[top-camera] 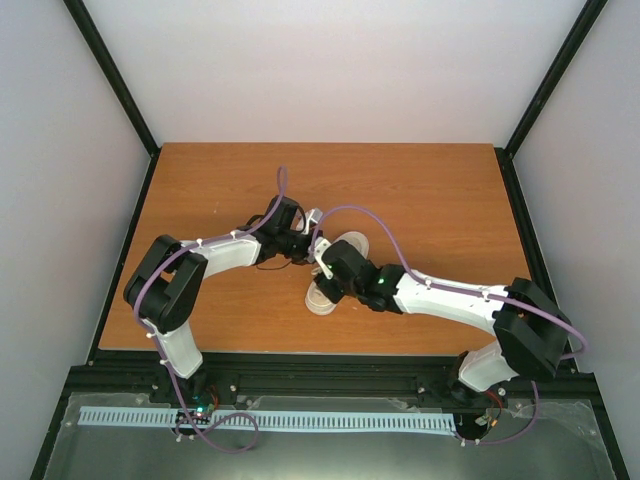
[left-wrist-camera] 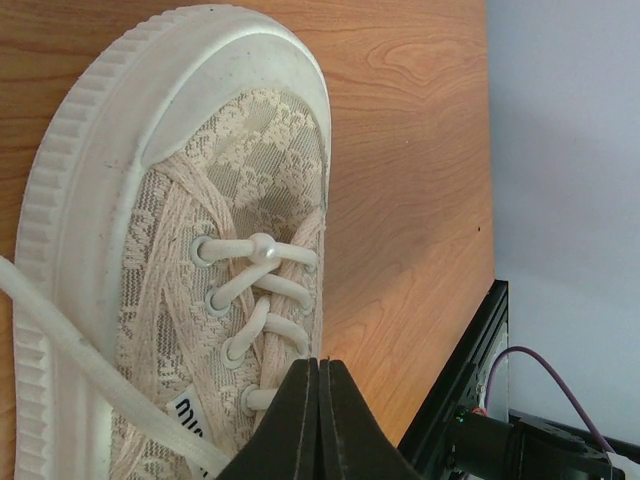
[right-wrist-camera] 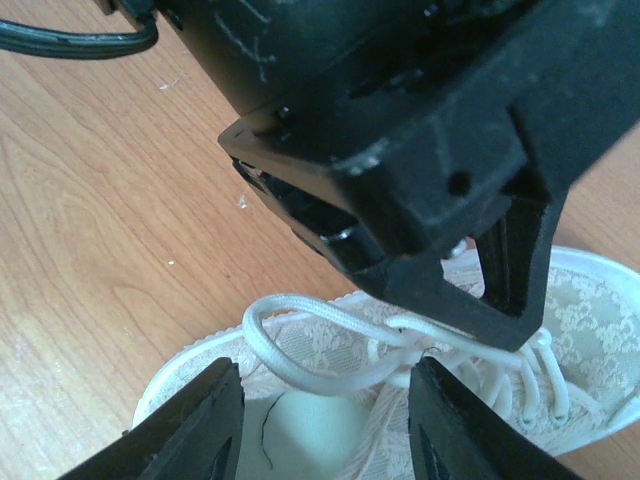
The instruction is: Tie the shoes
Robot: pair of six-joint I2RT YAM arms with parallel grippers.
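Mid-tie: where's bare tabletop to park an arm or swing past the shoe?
Bare: the far strip of the table behind both arms, and the right side behind the right arm. Crowded: the centre, where the left gripper and right gripper meet over the sneaker.

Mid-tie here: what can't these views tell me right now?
- Top view: most of the shoe, covered by left arm and right arm.
- Left wrist view: whether the shut left gripper pinches the lace; its fingers hide that.
- Right wrist view: where the lace loop ends, behind the left gripper.
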